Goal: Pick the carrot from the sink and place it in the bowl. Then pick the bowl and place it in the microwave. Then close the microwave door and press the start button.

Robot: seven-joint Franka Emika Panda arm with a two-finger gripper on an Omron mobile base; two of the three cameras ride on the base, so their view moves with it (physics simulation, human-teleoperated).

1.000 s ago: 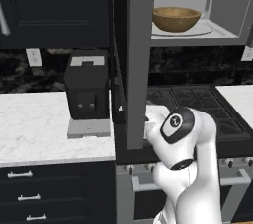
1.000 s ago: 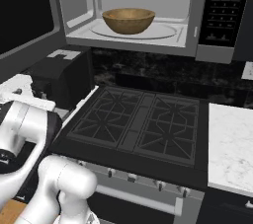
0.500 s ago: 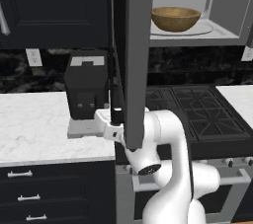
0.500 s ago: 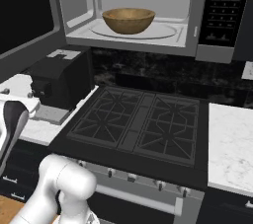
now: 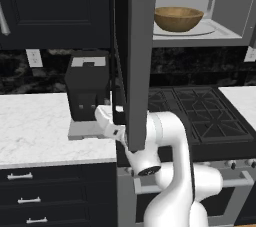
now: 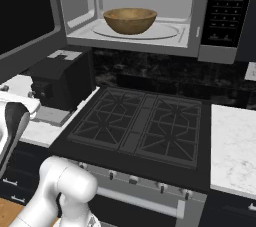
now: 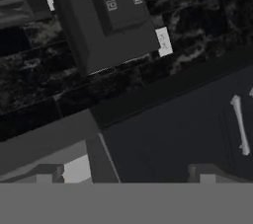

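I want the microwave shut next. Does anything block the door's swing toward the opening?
Nothing visible blocks it: the bowl sits wholly inside the microwave, and the open microwave door has free space to swing.

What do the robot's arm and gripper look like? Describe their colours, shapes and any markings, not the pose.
The arm is glossy white, built of thick rounded tube-like links. A round dark cap with a light ring marks one joint, and a black band shows on a link in the right base view. The gripper has two small, blocky grey finger tips. No cables or lettering are visible.
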